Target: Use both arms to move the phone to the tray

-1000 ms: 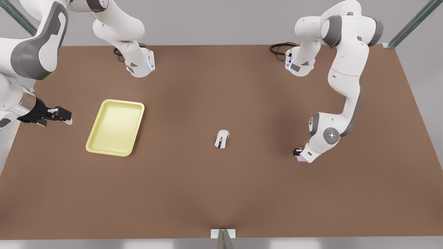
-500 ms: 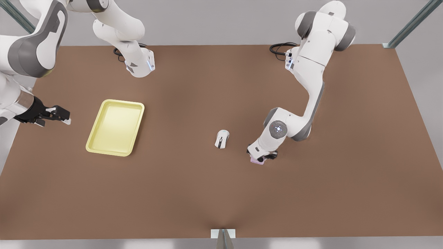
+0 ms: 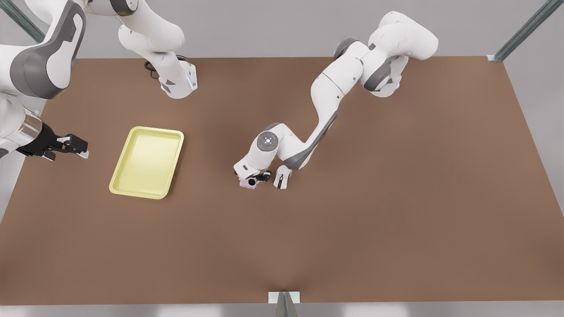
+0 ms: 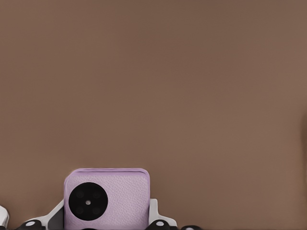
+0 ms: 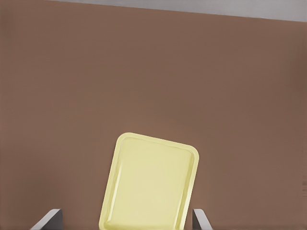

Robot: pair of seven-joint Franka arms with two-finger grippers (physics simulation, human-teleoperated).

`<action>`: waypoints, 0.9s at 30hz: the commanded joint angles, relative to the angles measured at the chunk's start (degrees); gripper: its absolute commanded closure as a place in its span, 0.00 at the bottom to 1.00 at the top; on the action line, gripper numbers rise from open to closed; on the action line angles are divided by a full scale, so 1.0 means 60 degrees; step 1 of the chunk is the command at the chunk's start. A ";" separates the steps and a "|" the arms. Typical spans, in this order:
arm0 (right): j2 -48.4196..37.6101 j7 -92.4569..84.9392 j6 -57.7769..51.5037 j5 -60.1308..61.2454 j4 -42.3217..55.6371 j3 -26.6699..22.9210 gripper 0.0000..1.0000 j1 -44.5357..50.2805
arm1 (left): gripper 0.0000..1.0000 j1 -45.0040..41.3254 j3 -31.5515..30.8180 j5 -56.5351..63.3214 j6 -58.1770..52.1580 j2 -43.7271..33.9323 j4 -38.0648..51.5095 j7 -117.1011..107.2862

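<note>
Left pincer (image 3: 254, 180) at centre frame, clenched on the phone (image 3: 247, 183), just off the counter (image 3: 396, 220) beside a white mouse (image 3: 282, 177). Right pincer (image 3: 75, 145) waits at far left, fingers spread, near the tray (image 3: 128, 185). Tray pale yellow, shallow, rimmed. Phone pink, small, flat, black camera circle; likely light, rigid, smooth-sided: best held by its edges.

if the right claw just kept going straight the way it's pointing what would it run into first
Most likely the tray. The right claw waits open at the front view's left, pointing toward the tray's near rim. Whether it would strike the rim or pass above it is unclear.
</note>
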 commanded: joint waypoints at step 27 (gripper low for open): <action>0.2816 0.9279 0.4726 -0.0174 -0.1958 0.2620 0.00 0.4478 | 0.00 0.7183 0.0556 0.1417 -0.7275 -0.9236 -0.4248 0.6563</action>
